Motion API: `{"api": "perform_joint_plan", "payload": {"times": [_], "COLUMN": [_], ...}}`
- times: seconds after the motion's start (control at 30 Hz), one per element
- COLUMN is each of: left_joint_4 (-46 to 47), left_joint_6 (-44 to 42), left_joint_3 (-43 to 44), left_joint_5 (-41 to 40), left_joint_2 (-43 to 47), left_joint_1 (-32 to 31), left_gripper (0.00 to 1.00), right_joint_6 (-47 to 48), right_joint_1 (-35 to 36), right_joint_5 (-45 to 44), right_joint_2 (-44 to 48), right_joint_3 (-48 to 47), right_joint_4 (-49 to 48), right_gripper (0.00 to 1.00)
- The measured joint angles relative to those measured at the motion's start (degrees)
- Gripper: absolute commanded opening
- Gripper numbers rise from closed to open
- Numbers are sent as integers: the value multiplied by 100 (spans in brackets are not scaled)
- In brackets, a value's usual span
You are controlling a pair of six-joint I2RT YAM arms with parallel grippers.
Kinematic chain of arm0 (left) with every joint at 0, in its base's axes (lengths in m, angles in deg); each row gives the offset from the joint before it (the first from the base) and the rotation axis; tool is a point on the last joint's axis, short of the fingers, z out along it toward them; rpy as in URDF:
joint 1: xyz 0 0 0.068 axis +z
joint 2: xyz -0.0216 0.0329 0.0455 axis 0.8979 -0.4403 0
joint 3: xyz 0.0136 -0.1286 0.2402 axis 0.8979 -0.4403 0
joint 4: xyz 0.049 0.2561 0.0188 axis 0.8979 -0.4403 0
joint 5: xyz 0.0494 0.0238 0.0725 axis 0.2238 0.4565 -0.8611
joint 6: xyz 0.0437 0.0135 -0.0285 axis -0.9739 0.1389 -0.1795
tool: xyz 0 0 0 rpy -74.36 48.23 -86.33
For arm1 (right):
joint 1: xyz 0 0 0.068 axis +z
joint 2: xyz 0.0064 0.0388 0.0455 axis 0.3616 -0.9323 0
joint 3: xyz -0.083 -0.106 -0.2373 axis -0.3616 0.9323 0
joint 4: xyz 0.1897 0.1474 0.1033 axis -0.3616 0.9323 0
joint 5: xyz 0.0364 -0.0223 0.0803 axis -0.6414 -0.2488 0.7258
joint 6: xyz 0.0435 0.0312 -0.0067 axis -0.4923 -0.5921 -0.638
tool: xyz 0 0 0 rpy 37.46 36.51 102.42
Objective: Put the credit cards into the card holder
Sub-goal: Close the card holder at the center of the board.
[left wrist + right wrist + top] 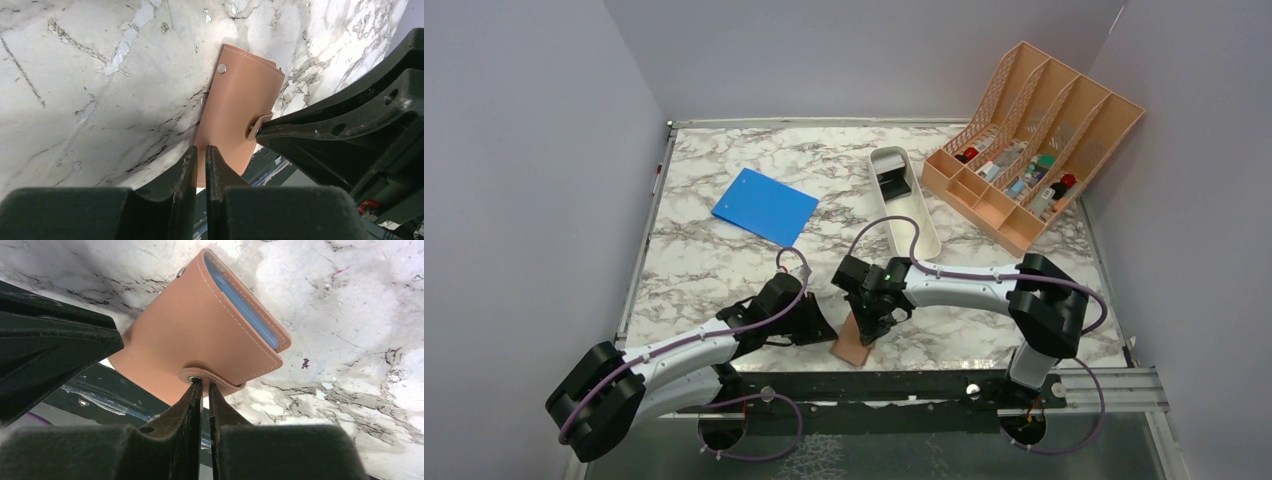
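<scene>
One card holder (855,343), one notebook (765,206), one tray (904,205), one organiser (1014,80)

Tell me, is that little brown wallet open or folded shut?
Folded shut. The card holder has its covers lying together, only a blue sliver showing at one edge, and its strap wraps over onto the front.

Overhead view: bright, even, diffuse light; soft shadows under arms. Wrist views: marble table (100,75) glares white near top; left gripper (201,149) dark, slightly blurred; wide-angle bending at edges, probably.
</scene>
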Motion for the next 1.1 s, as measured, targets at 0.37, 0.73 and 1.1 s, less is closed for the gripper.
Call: {"api": "perform_joint_plan", "payload": {"times": [0.37, 0.73, 1.1], "left_joint_4": [55, 162, 332], "left_joint_6": [0, 0, -2], "left_joint_3": [0, 0, 0], "left_joint_5": [33, 63, 94], "left_joint_2": [-17, -90, -328], "left_joint_1": [0, 0, 0], "left_gripper": [15, 15, 13], "right_joint_6": [-2, -2, -50], "right_joint_1": [0, 0, 2], "right_joint_5": [-170, -223, -205], "right_joint_2": [146, 136, 127], "right_joint_3": [7, 7, 140], "right_joint_4": [-129, -223, -431], "right_gripper": [18, 18, 13]}}
